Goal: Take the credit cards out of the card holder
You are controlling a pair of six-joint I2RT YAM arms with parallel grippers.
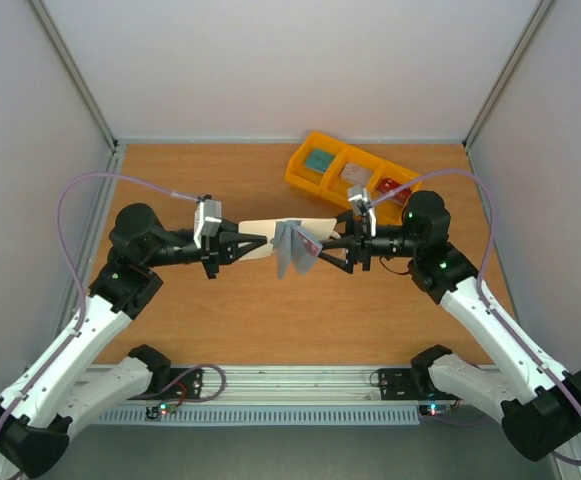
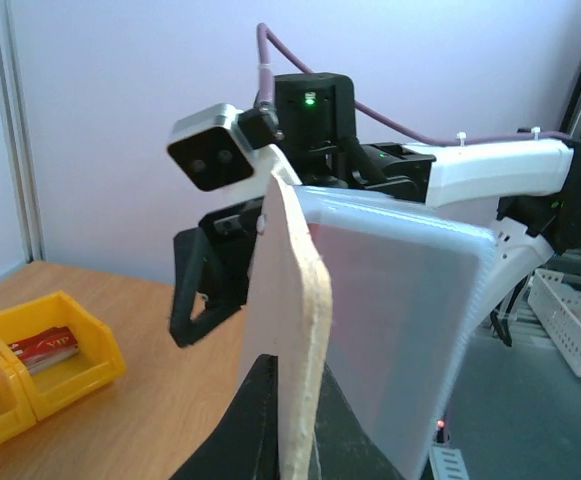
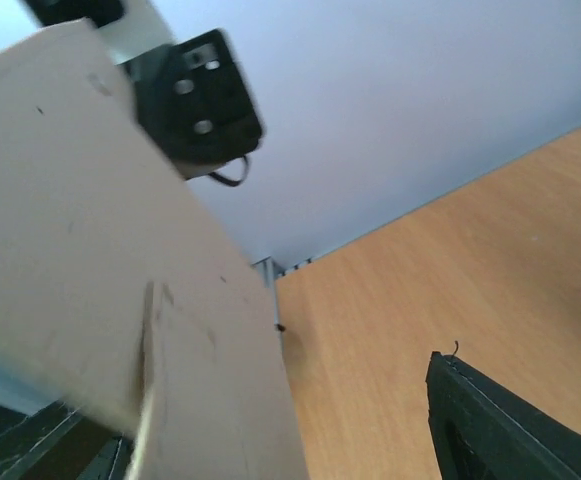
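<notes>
The card holder point(image 1: 270, 232) hangs in the air over mid-table, cream outside, with its pale grey-blue inner flap point(image 1: 290, 255) drooping open. My left gripper point(image 1: 258, 244) is shut on the holder's left edge; in the left wrist view its jaws point(image 2: 295, 425) pinch the cream edge point(image 2: 295, 300). My right gripper point(image 1: 326, 246) is open at the holder's right side. In the right wrist view the cream holder point(image 3: 120, 250) fills the left and one finger point(image 3: 510, 430) stands well apart. A pale card with reddish print point(image 1: 308, 241) pokes out by the right fingertips.
A yellow three-compartment bin point(image 1: 302, 172) stands at the back right. It holds a greenish card point(image 1: 319, 160), a pale card point(image 1: 354, 172) and a red card point(image 1: 390, 187). It also shows in the left wrist view point(image 2: 80, 375). Grey walls enclose the wooden table point(image 1: 220, 310).
</notes>
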